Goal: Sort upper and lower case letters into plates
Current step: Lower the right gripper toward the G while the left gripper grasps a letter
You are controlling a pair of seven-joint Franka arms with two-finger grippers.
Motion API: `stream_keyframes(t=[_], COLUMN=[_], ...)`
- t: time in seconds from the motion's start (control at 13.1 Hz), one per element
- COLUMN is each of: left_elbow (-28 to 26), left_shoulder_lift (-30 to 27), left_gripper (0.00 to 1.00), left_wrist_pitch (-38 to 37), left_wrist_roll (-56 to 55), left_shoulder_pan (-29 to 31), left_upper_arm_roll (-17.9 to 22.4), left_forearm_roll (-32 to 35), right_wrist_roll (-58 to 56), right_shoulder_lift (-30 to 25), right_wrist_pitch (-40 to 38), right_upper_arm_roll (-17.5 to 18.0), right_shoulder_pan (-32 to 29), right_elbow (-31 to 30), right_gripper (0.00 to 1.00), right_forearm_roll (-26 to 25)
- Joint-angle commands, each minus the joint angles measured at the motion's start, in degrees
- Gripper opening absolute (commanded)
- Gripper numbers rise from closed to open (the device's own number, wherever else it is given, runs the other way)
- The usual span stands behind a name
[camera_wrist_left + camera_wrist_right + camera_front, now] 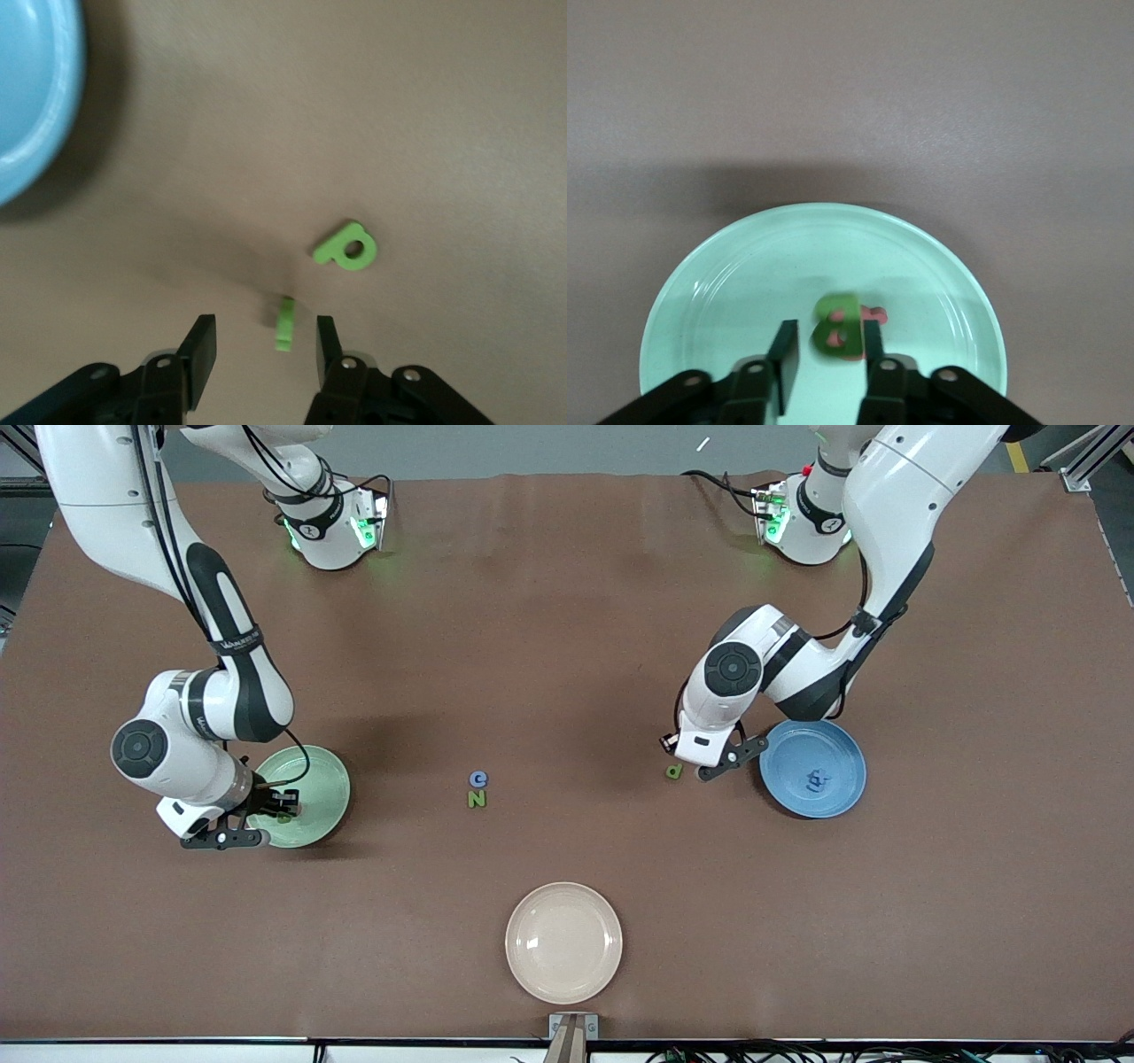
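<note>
Lowest in the frame, at its middle, sits the cream plate (pixel 563 943); it belongs to neither pile, and a careless carry could end there. Higher up, toward my right arm's end of the worktop (pixel 567 646), my right claw (pixel 829 332) hangs over the pale green plate (pixel 323 766), released, with the green B (pixel 837 326) loose between its fingers and overlapping the pink Q (pixel 873 314) that lies in the plate. The B seems close against one finger; if it clings when I lift, it could be flicked over the rim, or knock the Q about. At mid-frame the green N (pixel 477 799) and, touching it just above, the blue C (pixel 478 779) wait on the bare worktop. They lie so close that pinching one may drag or scatter the other. Toward my left arm's end, my left claw (pixel 263 332) is spread wide just beside the bright blue plate (pixel 837 748), which already holds some blue letters (pixel 817 780). A green sliver (pixel 284 323) shows edge-on between the fingers, touching neither, with the small green p (pixel 347 248) flat nearby. I cannot tell whether the sliver stands or falls. Closing off-centre could tip it or squirt it away, and I might nudge the p.
</note>
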Motion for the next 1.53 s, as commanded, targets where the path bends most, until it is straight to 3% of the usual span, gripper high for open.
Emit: stream_keyframes(t=[0.0, 0.15, 0.53, 0.76, 0.92, 1.07, 1.14, 1.45], left_elbow=[0.6, 0.6, 0.8, 0.8, 0.8, 0.8, 0.8, 0.8], left_shoulder_lift=[1.5, 2.2, 3.8, 4.2, 4.3, 4.1, 3.7, -1.1], left_gripper=[0.51, 0.49, 0.42, 0.36, 0.25, 0.04, 0.00, 0.00], left_wrist_pitch=[0.9, 1.0, 1.5, 1.6, 1.6, 1.6, 1.6, -2.5], left_wrist_roll=[-3.0, -3.0, -3.0, -3.0, -3.0, -2.8, -2.4, -0.6], left_shoulder_pan=[-1.0, -1.0, -0.9, -0.7, -0.5, -0.4, -0.1, 2.3], left_upper_arm_roll=[0.1, 0.1, 0.3, 0.3, 0.4, 0.5, 0.5, 0.5], left_forearm_roll=[1.0, 1.1, 1.6, 2.0, 2.0, 2.0, 2.1, 4.4], right_wrist_roll=[0.7, 4.7, 27.3, 35.0, 39.7, 41.4, 42.0, 43.2], right_shoulder_lift=[-0.7, -1.1, -1.6, -1.5, -1.2, -0.3, 0.4, 4.6], right_wrist_pitch=[0.1, -0.5, -0.5, -0.3, 0.3, 1.2, 1.9, 4.3], right_upper_arm_roll=[0.8, 1.2, 1.6, 1.7, 1.6, 1.6, 1.6, 1.5], right_shoulder_pan=[0.6, 2.7, 16.2, 22.0, 25.7, 27.7, 28.3, 29.8], right_elbow=[-0.5, -0.4, 0.5, 0.6, 0.6, 1.2, 1.2, 3.5], right_gripper=[0.80, 0.85, 0.87, 0.87, 0.87, 0.87, 0.87, 0.87], right_forearm_roll=[0.3, 0.4, 0.4, 0.9, 2.2, 4.0, 4.4, 4.2])
